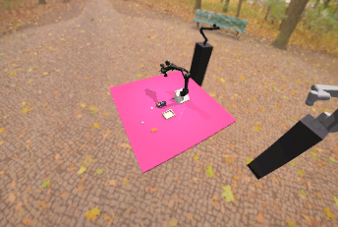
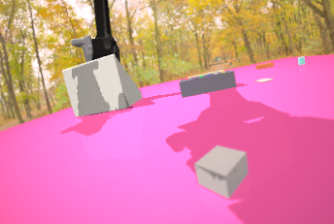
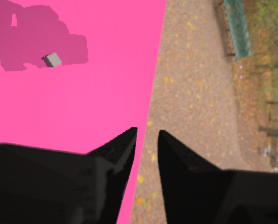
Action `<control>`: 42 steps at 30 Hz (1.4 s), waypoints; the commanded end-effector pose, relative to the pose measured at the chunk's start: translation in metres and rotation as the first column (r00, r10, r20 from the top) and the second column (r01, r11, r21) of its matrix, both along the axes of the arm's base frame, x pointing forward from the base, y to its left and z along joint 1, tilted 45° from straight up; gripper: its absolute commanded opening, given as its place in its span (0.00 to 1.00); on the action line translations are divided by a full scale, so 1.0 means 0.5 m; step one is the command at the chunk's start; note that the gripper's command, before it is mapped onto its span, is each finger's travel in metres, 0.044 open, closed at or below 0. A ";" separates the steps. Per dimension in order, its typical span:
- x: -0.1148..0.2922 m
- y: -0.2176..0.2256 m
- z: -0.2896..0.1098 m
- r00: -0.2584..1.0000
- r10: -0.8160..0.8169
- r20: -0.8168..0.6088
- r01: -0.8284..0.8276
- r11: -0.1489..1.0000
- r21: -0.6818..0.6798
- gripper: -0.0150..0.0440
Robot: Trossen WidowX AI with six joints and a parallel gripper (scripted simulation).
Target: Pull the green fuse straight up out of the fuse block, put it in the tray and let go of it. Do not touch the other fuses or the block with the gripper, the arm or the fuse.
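The dark fuse block (image 1: 161, 104) (image 2: 209, 85) stands on the pink mat, with small coloured fuses along its top. The green fuse cannot be picked out surely at this size. The pale, shallow tray (image 1: 164, 114) lies beside the block in the top view; nothing can be made out in it. My gripper (image 1: 164, 75) (image 3: 147, 134) is high above the mat, with a narrow gap between its fingertips and nothing held. The wrist view shows neither block nor tray. The exterior view shows only part of the arm, not the fingertips.
The arm's pale base (image 1: 182, 97) (image 2: 87, 89) stands near the block. A grey cube (image 2: 222, 171) (image 3: 53, 60) lies on the mat. An orange piece (image 1: 153, 130) (image 2: 264, 66), a flat white piece (image 2: 264, 80) and a small cyan piece (image 2: 301, 60) lie farther off.
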State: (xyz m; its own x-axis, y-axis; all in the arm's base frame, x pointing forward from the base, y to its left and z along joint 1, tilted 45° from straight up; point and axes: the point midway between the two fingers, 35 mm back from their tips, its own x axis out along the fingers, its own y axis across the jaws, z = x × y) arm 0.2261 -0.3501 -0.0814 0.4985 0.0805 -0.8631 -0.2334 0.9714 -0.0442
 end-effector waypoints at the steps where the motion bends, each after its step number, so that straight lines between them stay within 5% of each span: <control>1: 0.079 0.108 0.013 0.970 0.242 0.009 -0.242 0.970 0.023 0.38; 12: 0.204 0.478 0.068 0.532 0.841 0.097 -0.847 0.528 0.059 0.38; 21: 0.157 0.748 0.138 0.031 0.974 0.224 -0.998 0.018 0.062 0.38; 42: 0.145 0.781 0.123 0.007 0.973 0.230 -0.998 -0.007 0.061 0.38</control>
